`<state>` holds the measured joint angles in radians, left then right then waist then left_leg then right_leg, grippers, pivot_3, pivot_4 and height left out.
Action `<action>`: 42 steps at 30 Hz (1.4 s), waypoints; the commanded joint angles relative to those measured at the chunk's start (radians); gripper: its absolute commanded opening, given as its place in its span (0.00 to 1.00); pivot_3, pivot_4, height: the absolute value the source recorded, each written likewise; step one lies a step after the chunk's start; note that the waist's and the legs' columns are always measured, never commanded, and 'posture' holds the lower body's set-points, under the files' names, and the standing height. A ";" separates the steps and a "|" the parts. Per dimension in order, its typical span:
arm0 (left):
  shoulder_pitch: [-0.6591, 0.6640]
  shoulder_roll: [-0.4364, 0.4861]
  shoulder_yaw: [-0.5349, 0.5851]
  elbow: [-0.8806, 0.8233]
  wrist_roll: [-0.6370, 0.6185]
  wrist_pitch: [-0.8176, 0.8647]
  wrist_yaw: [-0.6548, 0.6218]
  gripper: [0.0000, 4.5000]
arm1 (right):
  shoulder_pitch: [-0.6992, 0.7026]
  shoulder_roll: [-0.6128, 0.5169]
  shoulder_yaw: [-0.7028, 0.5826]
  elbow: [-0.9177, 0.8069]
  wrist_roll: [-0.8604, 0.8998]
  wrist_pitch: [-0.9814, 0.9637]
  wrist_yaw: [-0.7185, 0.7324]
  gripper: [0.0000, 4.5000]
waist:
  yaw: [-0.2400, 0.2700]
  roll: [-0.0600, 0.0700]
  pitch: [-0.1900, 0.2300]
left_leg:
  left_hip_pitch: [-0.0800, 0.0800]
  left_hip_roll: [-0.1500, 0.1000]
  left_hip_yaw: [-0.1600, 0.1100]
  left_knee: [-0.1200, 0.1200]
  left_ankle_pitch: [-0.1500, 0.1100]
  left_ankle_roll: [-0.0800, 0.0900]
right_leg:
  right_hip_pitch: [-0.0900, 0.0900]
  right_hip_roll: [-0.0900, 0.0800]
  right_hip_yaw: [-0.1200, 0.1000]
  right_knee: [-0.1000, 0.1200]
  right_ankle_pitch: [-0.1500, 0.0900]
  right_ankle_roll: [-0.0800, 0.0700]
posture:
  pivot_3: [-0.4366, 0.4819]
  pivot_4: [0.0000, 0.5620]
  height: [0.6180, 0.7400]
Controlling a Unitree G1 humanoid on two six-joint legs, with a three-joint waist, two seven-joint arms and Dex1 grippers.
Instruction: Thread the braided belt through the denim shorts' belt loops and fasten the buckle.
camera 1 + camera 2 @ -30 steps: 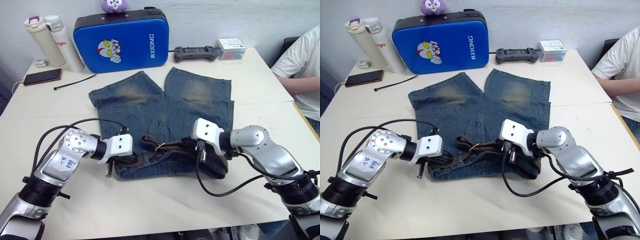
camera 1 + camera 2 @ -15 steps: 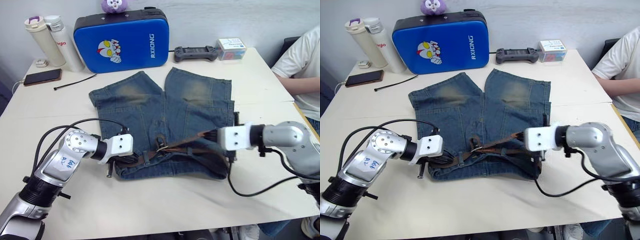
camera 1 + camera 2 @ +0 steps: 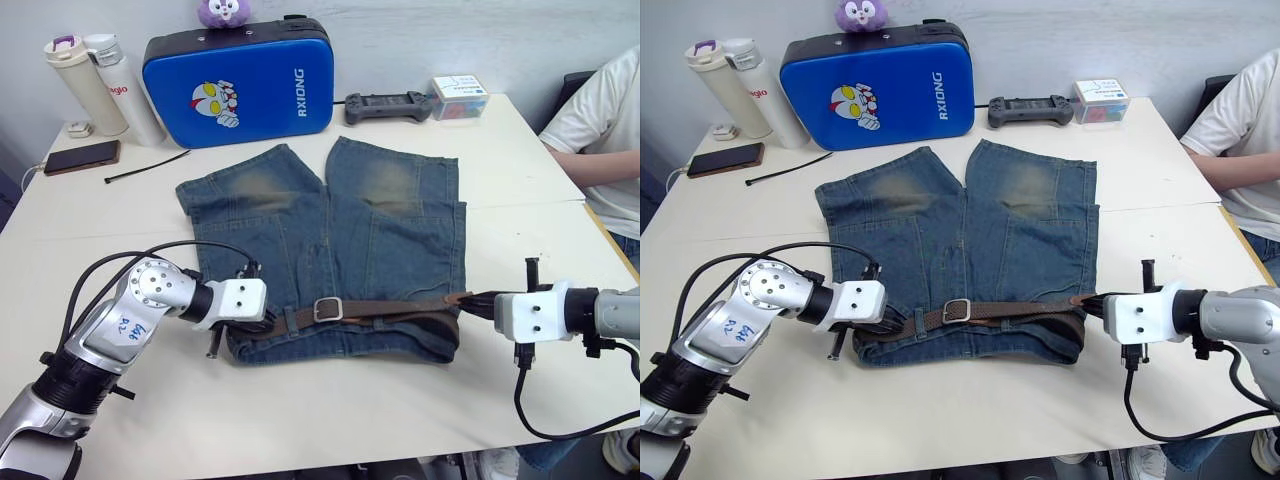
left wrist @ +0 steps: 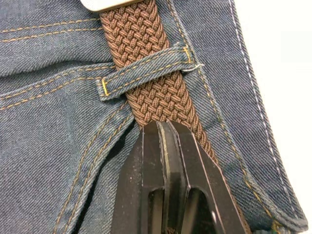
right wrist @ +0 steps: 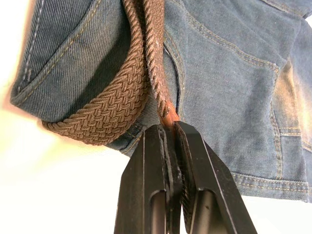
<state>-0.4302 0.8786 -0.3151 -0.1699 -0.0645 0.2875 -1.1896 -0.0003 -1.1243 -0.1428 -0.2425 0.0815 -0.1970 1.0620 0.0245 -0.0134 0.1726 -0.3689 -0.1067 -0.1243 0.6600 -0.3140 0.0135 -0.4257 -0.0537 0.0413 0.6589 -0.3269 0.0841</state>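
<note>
You've got the faded blue denim shorts [image 3: 325, 250] w/ pale yellowish worn patches lying flat mid-table, waistband toward the robot, legs pointing at the back wall. The long dark-brown braided belt [image 3: 390, 310] runs along that waistband, pulled fairly straight across the front.

Left first: your left gripper [image 3: 258, 321] sits at the waistband's left end. In the left wrist view its two black fingers [image 4: 163, 185] are pressed together on the braided belt, which lies flat on the denim; just beyond the fingertips the weave passes under a short narrow blue denim belt loop [image 4: 146, 73] w/ yellow stitching at both ends.

Centre: the small silver rectangular buckle [image 3: 327, 309] rests on the waistband's front, strap passing through it and on to the right, lying on top of the denim. You can't tell from here whether the prong is set.

Right: at the shorts' right corner the belt wraps round the waistband edge in a wide curve. Your right gripper [image 3: 472, 302] is just off that corner over the bare table, fingers [image 5: 156, 170] pinching the belt's tan leather end [image 5: 170, 114], strap taut between the tip and the shorts
</note>
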 commanded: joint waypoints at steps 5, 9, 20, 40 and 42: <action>0.010 0.003 -0.013 0.079 0.009 -0.010 -0.044 0.00 | -0.049 0.028 -0.040 -0.009 0.054 0.069 -0.029 0.25 | -0.001 0.000 0.000 | 0.000 0.000 0.000 0.000 0.000 0.000 | 0.000 0.000 0.000 0.000 0.000 0.000 | 0.48 0.27 1.00; -0.008 -0.004 0.042 0.070 -0.072 0.044 -0.072 0.00 | -0.128 0.015 -0.036 -0.012 0.091 0.090 -0.003 0.64 | -0.005 0.001 0.001 | 0.000 0.001 0.000 0.000 0.000 0.000 | 0.000 0.001 0.000 0.000 0.000 0.000 | 0.48 0.27 1.00; -0.106 0.057 0.247 0.057 -0.320 0.327 -0.139 0.15 | -0.243 0.033 -0.106 0.026 0.471 0.631 0.080 1.00 | 0.000 -0.001 0.004 | -0.003 0.002 0.000 0.003 -0.002 0.000 | -0.002 0.002 0.000 -0.001 0.000 0.000 | 0.48 0.27 1.00; 0.208 -0.203 0.761 -0.239 -0.656 0.727 0.445 0.98 | -0.279 0.191 -0.152 0.137 0.542 0.791 -0.041 1.00 | 0.000 0.000 0.004 | -0.003 0.003 0.001 0.004 -0.003 0.000 | -0.002 0.002 0.001 0.000 0.000 0.000 | 0.48 0.27 1.00; 0.241 -0.215 0.754 -0.259 -0.647 0.715 0.478 0.98 | -0.275 0.212 -0.150 0.123 0.531 0.791 -0.070 1.00 | 0.001 0.000 0.004 | -0.003 0.003 0.001 0.004 -0.003 -0.001 | -0.002 0.003 0.001 0.000 0.000 0.000 | 0.48 0.27 1.00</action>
<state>-0.2027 0.6659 0.4065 -0.3862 -0.7010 1.0150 -0.7427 -0.2818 -0.9231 -0.2789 -0.0809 0.6140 0.6093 1.0129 0.0251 -0.0133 0.1770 -0.3716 -0.1039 -0.1233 0.6637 -0.3173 0.0129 -0.4279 -0.0511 0.0425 0.6593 -0.3268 0.0842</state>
